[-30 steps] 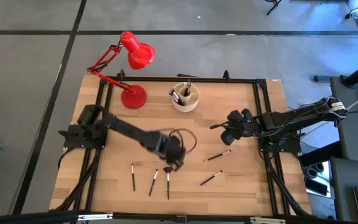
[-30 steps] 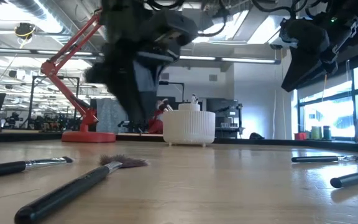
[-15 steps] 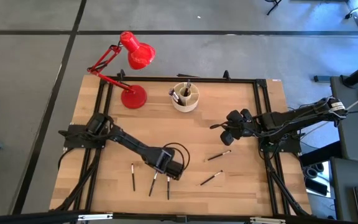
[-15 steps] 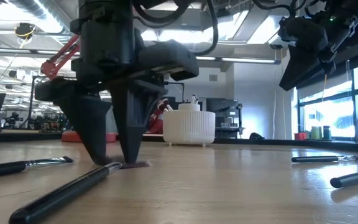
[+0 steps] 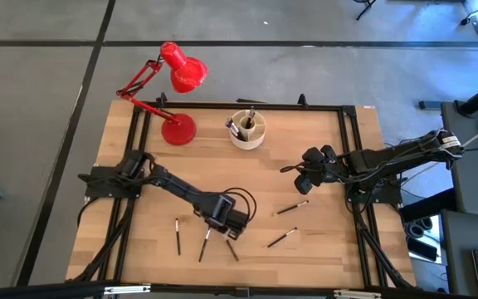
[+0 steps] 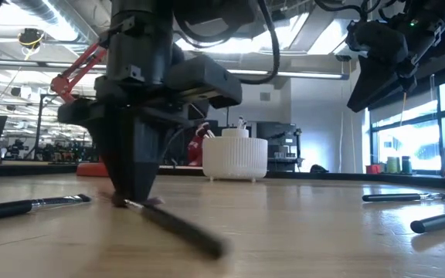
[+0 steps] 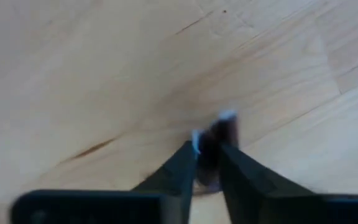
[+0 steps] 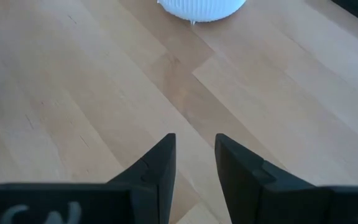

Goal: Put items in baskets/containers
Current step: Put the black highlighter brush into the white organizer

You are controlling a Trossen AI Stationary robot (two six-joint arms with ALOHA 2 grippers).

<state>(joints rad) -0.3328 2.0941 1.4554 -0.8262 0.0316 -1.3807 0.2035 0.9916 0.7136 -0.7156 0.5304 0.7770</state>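
My left gripper stands at the table's near middle, pointing down, closing on a dark makeup brush. Two more brushes lie flat to its left, and two others lie to its right. The cream ribbed cup stands near the far edge with a few brushes upright in it. My right gripper hovers open above the table's right half, touching nothing. My left gripper has the brush at its bristle end between the two fingertips. The fingers come from above, pointing down, and lie across the brush. The handle runs slanting toward the near right, low over the wood. Whether it touches the table, I cannot tell.
A red desk lamp stands with its base left of the cup, its head reaching past the far edge. Black rails frame the table. Bare wood lies between the cup and the brushes.
My left gripper has moved toward the near edge and come down over the fanned brush. It stood open astride the bristle end half a second ago and is closing on it. The brush has turned about: its handle end has swung toward the table's right.
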